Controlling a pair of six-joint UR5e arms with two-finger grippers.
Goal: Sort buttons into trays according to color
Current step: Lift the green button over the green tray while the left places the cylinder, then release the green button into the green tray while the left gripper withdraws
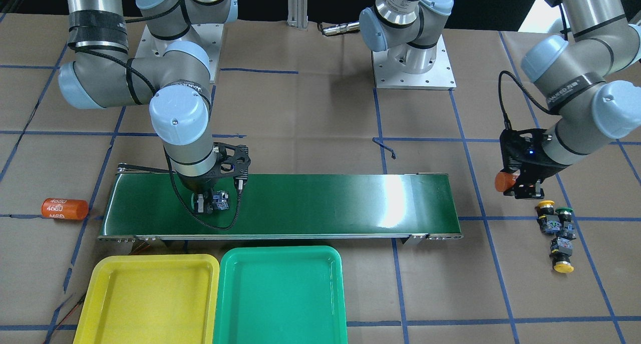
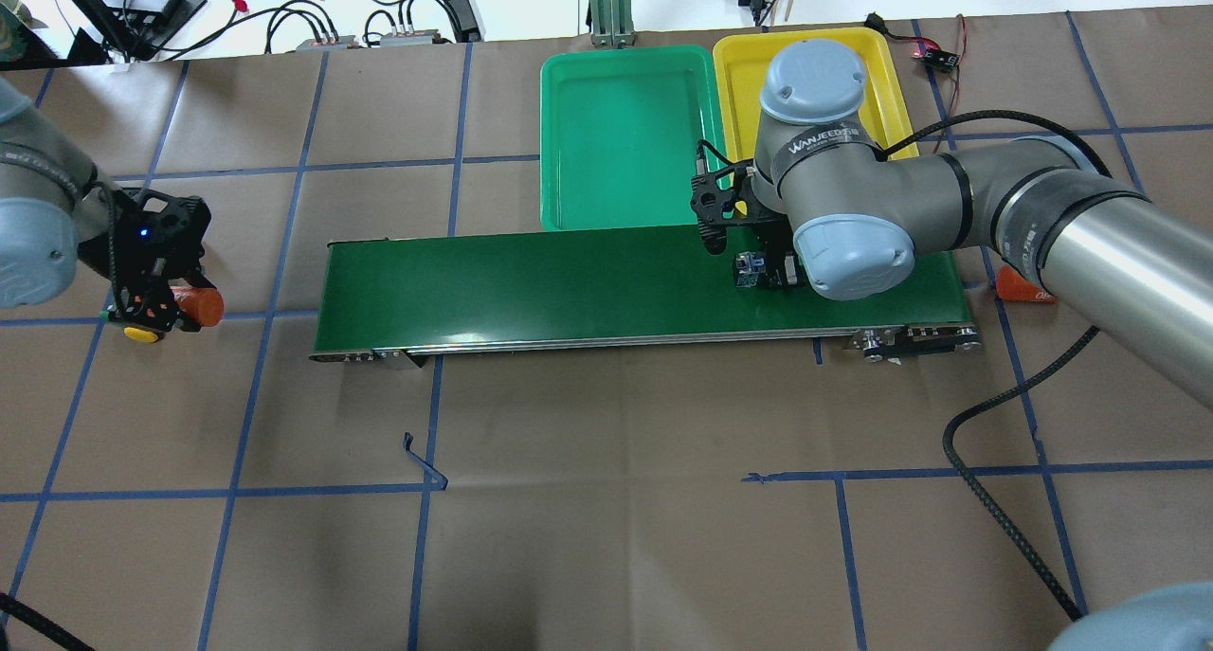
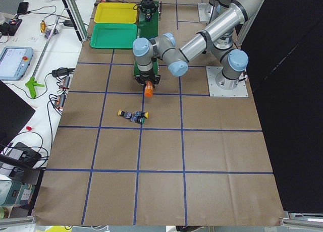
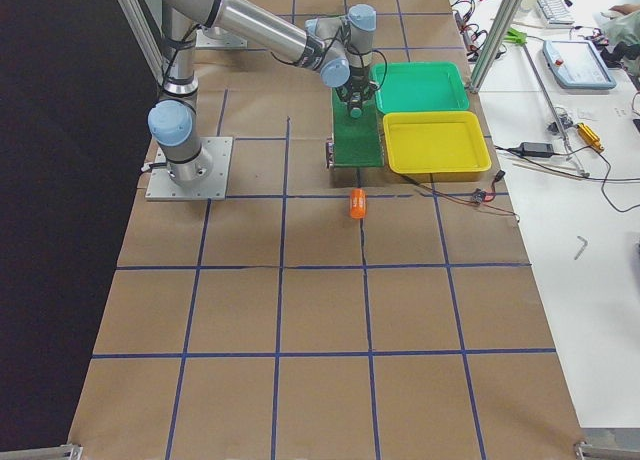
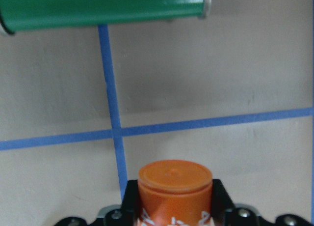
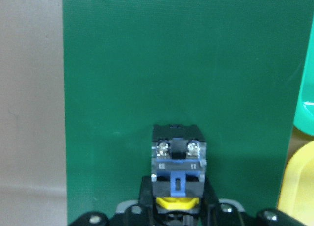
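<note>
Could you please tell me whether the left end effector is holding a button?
No, the left wrist view shows the left end effector shut on an orange cylinder.

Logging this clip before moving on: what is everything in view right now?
buttons: four, black-grey bodies; three loose on the paper near the left gripper (two yellow caps, one green); one on the belt in the right jaws, cap green.
trays: two; yellow tray and green tray, side by side along the belt.
conveyor belt: one, dark green, mid-table.
orange cylinders: two; one lying past the belt's end, one in the left jaws.
table paper: brown, blue tape grid.
left gripper: black, jaws shut on an orange cylinder.
right gripper: black, jaws closing on a button.
</note>
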